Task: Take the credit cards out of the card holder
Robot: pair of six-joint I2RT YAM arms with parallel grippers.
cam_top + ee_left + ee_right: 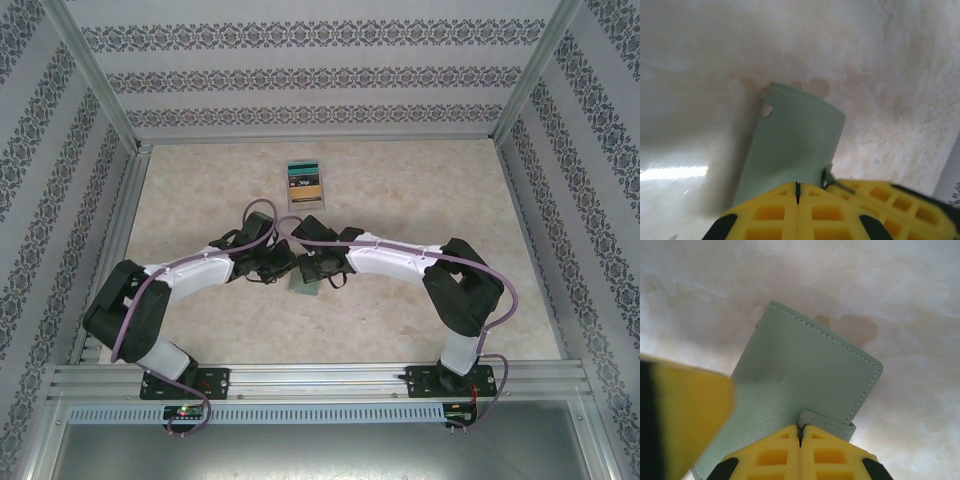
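- Both of your arms are reaching from their bases at the near edge of the table [450, 200] and meeting around its middle.
- Your left gripper [797, 187] is pinching shut, yellow fingers pressed together on the near end of the card holder [795, 145]. The right arm's fingers are sitting just beside it.
- Your right gripper [801, 429] is also clamping shut on the holder, right at the small edge tab [825, 421].
- The card holder is sitting closed between the two grippers at the table's middle, its grey-green outer face showing to both wrist cameras. Whether it is touching the table you cannot tell.
- Farther on, a clear tray with teal, dark and tan cards in it is lying flat near the middle of the far edge, well apart from both grippers.
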